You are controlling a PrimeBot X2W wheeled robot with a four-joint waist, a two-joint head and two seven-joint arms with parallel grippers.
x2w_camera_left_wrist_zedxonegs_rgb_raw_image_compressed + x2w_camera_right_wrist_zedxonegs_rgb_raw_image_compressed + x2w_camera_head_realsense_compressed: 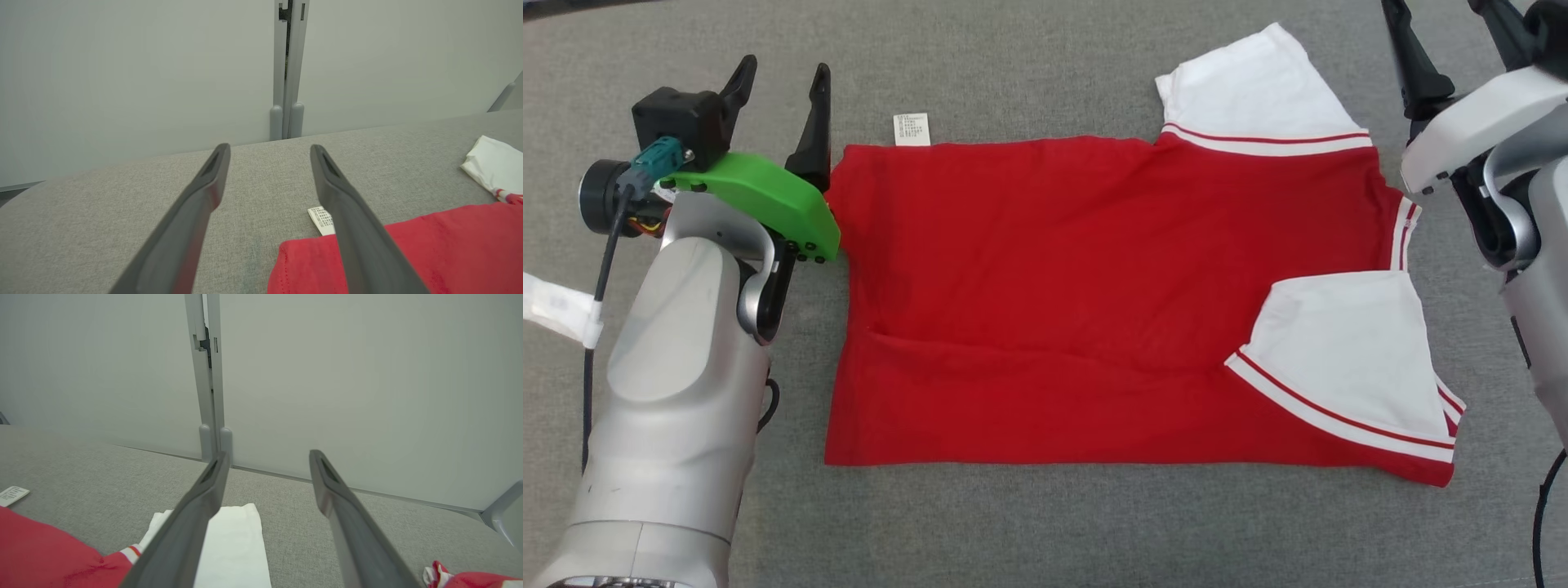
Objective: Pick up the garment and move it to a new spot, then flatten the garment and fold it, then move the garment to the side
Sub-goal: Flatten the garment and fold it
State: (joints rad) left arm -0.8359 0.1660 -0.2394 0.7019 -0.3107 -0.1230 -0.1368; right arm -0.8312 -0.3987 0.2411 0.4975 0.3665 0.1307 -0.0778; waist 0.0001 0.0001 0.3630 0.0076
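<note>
The garment [1045, 294] is a red shirt with white sleeves, spread flat on the grey table, collar end to the right. One white sleeve [1258, 90] sticks out at the far side. The other white sleeve [1347, 351] is folded in over the red body. A white care label [912, 129] juts from the far left hem. My left gripper [783, 82] hovers open just left of that hem corner; in the left wrist view the left gripper [269, 153] stands beside the red cloth [429, 249]. At the upper right, beside the collar, my right gripper [1445, 16] is open, empty.
Grey fabric covers the table [1045, 531] all around the shirt. Pale panels [122, 73] joined by a grey post [288, 73] stand along the far edge. A white tag on a black cable [560, 309] hangs at the left edge.
</note>
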